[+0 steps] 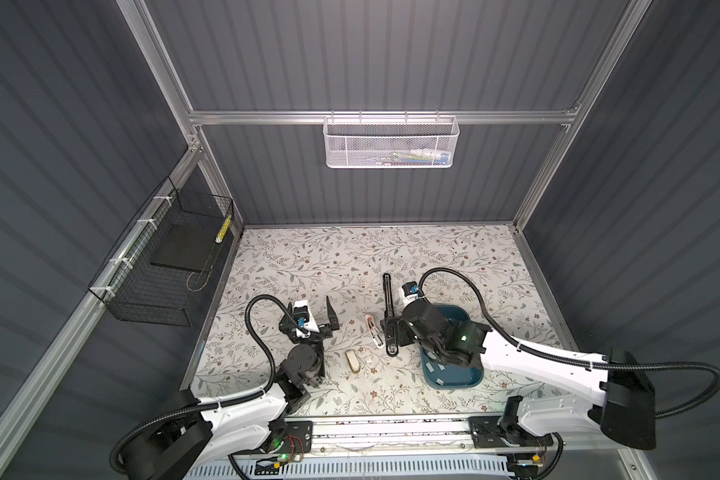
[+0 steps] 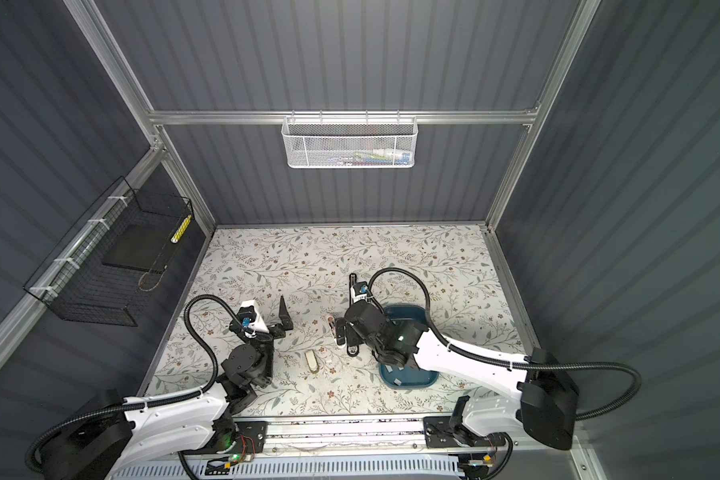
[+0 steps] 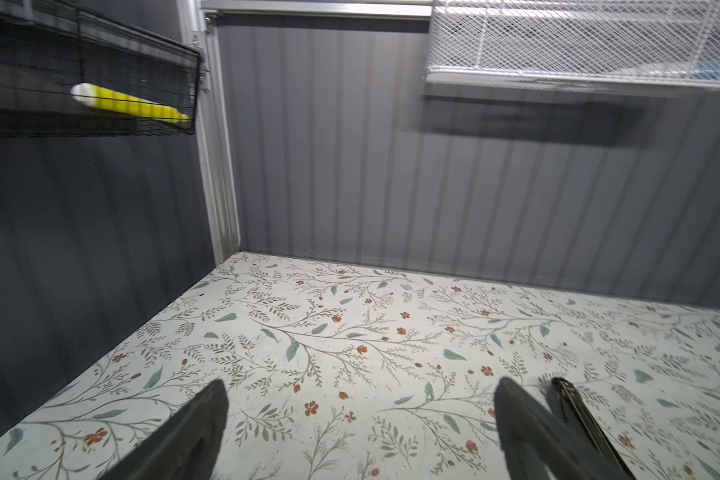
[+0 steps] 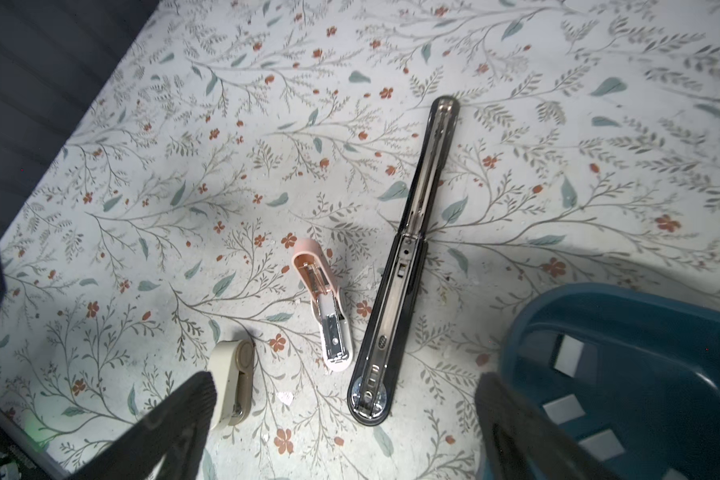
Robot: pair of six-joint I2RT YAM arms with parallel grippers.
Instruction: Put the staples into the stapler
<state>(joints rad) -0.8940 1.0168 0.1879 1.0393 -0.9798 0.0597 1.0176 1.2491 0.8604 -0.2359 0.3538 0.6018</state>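
Staples lie as pale flat strips on the floor of the teal tray, several of them set apart from one another, none of them held. Just beside the tray, on the floral table, the long black stapler lies opened out flat with its metal channel facing up. Next to it lies the small pink stapler, also hinged open with its magazine showing (whether any strip sits in it I cannot tell). The beige stapler lies closed a little further off. The right gripper hangs above the table by the long black stapler, its fingers spread wide with nothing between them. The left gripper is likewise spread and empty over bare table, well apart from the tray.
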